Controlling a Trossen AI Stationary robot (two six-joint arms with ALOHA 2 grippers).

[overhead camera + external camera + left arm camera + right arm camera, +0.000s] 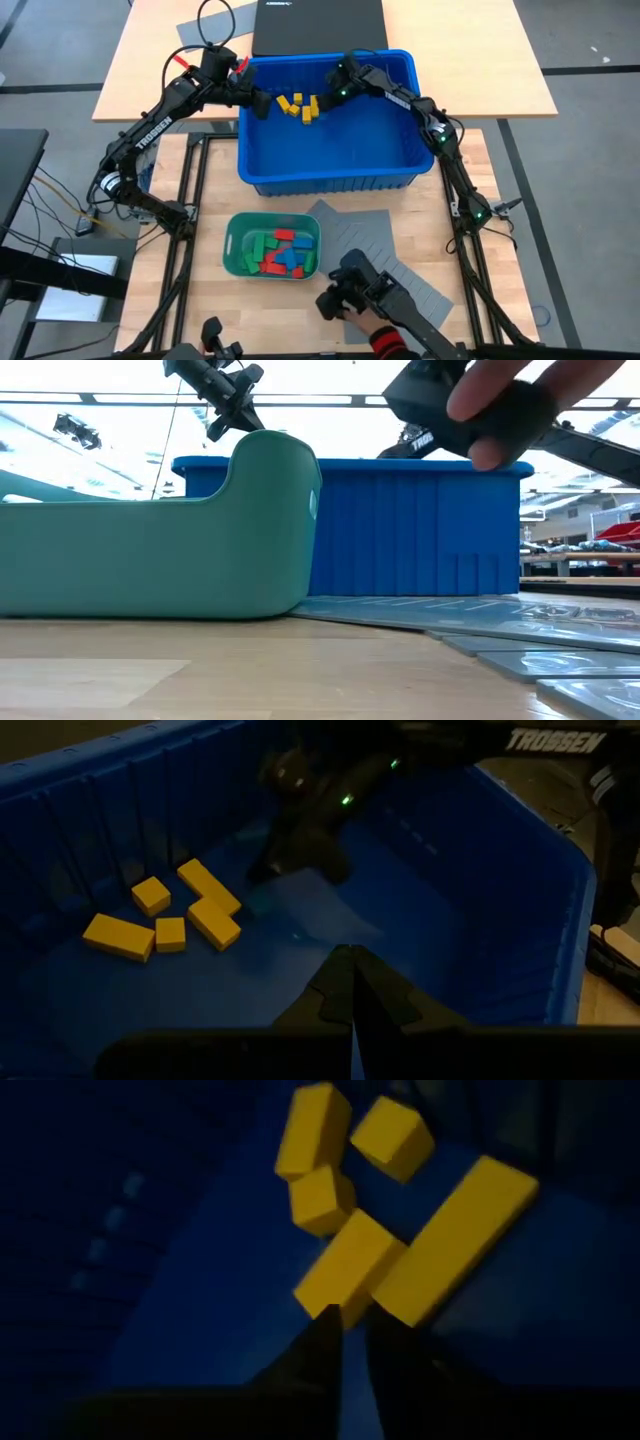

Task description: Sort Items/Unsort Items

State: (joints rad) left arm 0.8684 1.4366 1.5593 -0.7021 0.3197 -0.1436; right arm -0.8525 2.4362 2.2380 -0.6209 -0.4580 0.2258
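Several yellow blocks (pixel 297 105) lie flat in a loose cluster on the floor of the blue bin (pixel 330 180), toward its far left. My left gripper (pixel 262 103) is shut and empty, held above the bin's left rim, left of the cluster (pixel 165 920). My right gripper (pixel 335 95) comes in from the right, slanting down, its fingers (pixel 320 1342) a narrow gap apart right at the near ends of two yellow blocks (pixel 345 1275). Red, green and blue blocks (pixel 280 250) lie piled in the teal-green tray (pixel 232 245). My right gripper's fingertips stand against the near end of a yellow block (pixel 335 1305) that lies flat on the bin floor. I cannot tell whether they touch it. Nothing shows between the fingers.
Grey divider sheets (pixel 370 240) lie right of the tray, in front of the bin. A person's hand (pixel 385 340) holds a black device (pixel 350 290) over the near edge; it also fills the top of the low view (pixel 510 400). A black case (pixel 318 25) sits behind the bin.
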